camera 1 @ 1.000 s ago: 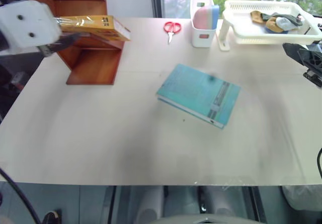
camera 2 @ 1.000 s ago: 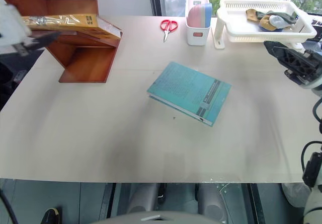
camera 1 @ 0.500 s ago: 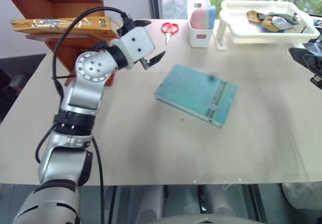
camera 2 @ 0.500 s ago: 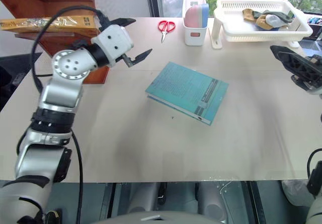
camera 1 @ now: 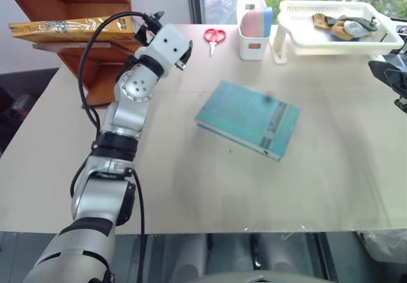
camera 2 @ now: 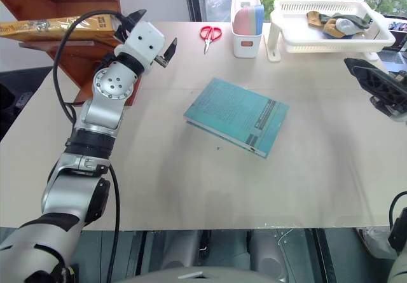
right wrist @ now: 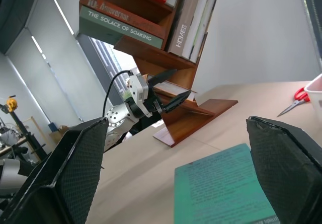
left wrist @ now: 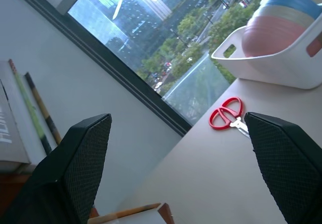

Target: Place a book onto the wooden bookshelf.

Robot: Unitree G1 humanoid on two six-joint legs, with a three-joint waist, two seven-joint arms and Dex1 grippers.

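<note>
Orange book point(camera 1: 70, 28) on wooden bookshelf point(camera 1: 95, 79)

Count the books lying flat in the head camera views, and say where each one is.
2. The orange-yellow book lies on a shelf of the wooden bookshelf; the teal book lies mid-table. More books stand higher on the shelf unit, cropped from these views.

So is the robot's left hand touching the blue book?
Apart. In the left eye view, bare table separates the left end effector from the teal book.
</note>
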